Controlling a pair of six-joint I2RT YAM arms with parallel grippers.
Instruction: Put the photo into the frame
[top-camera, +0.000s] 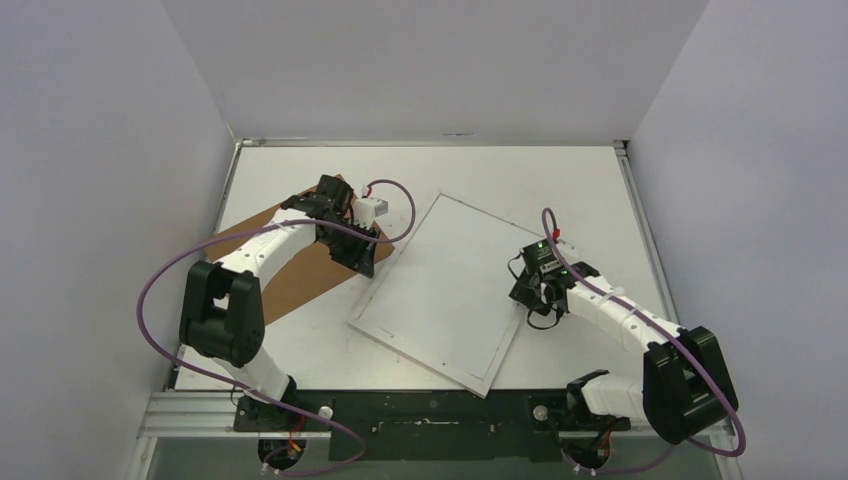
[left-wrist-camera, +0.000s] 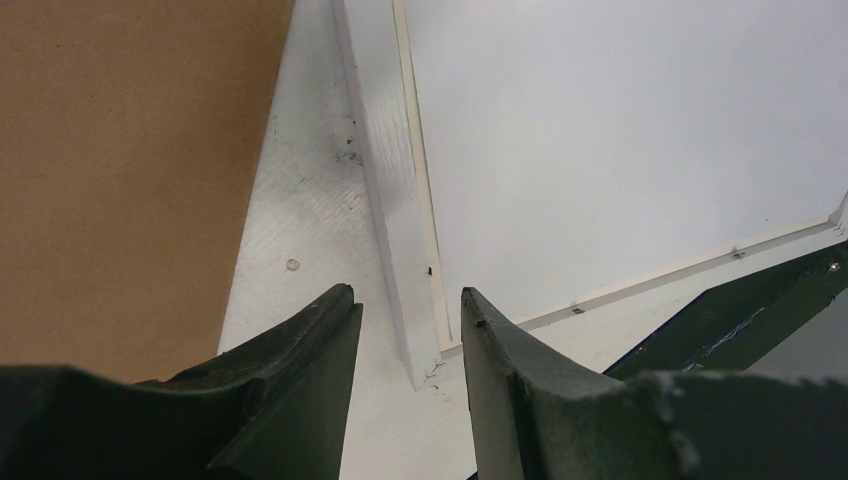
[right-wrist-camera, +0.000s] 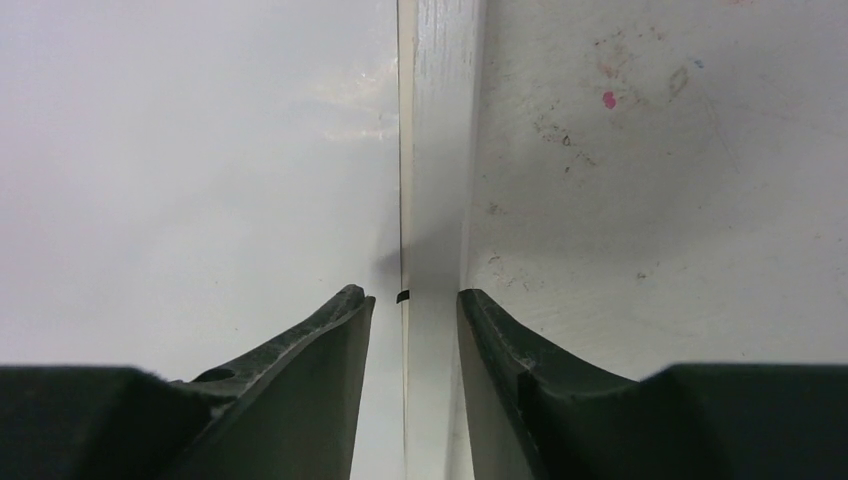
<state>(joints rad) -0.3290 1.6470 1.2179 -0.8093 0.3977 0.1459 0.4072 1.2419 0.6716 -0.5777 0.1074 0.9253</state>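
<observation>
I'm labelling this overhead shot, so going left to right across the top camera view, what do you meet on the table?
Brown board → left claw → frame → right claw.

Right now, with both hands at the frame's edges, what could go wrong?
The left hand straddles only the frame's corner; closing there could pivot the frame towards the board. The rail sits nearer one finger of the right hand, so closing may shove it sideways. No photo shows.
</observation>
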